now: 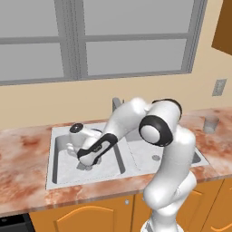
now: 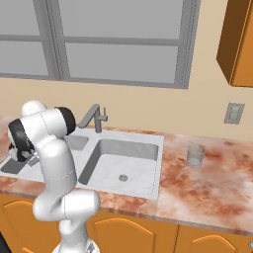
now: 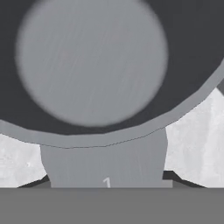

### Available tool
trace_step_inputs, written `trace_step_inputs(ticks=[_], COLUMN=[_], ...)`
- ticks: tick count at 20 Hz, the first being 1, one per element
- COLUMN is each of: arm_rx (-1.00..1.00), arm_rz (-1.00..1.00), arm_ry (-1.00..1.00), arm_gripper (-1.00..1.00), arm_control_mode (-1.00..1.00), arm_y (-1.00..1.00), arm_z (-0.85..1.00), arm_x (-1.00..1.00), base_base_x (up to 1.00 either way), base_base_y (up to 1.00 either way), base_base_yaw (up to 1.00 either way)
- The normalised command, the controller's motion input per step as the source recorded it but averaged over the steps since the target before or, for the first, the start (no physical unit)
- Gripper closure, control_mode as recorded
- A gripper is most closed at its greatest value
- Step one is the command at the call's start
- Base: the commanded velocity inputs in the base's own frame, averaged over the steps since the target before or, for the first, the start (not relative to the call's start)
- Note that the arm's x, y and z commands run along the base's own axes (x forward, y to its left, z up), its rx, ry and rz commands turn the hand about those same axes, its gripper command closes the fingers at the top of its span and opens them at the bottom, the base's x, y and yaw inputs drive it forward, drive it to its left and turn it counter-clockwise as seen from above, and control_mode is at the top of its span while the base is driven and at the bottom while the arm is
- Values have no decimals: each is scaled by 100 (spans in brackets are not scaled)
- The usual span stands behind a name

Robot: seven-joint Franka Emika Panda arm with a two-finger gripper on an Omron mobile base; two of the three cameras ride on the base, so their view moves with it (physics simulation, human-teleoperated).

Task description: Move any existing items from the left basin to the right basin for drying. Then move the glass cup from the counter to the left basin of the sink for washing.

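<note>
My measuring cup looks like brushed dark metal, matt; the counter [image 2: 197, 183] is glossy marbled stone, the cabinets [image 1: 90, 217] wood.

- Grey-framed window [image 1: 90, 41] above the cream wall.
- Grey wall outlet [image 2: 233, 113] right of the window.
- Orange upper cabinet [image 2: 237, 42] at top right.
- Orange lower cabinet doors [image 1: 90, 217] with a small round knob [image 1: 127, 202].

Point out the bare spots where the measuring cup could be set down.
The light grey right basin is bare around its drain. The marbled counter is free in front of the translucent glass tumbler. The left basin is crowded by the arm and the dark grey measuring cup.
</note>
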Motion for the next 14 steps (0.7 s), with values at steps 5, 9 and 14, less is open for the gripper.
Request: trace_step_inputs(ticks=[5, 9, 14], arm_rx=[0, 0, 0], arm_rz=[-5, -9, -14], arm_ry=[-1, 0, 1], arm_gripper=[100, 100, 100], arm_control_mode=[-100, -100, -100], arm_y=[-28, -32, -38], arm_z=[66, 57, 33], arm_x=[-8, -18, -19], base_base_x=[0, 0, 0], base_base_y=[0, 0, 0], base_base_yaw=[0, 0, 0])
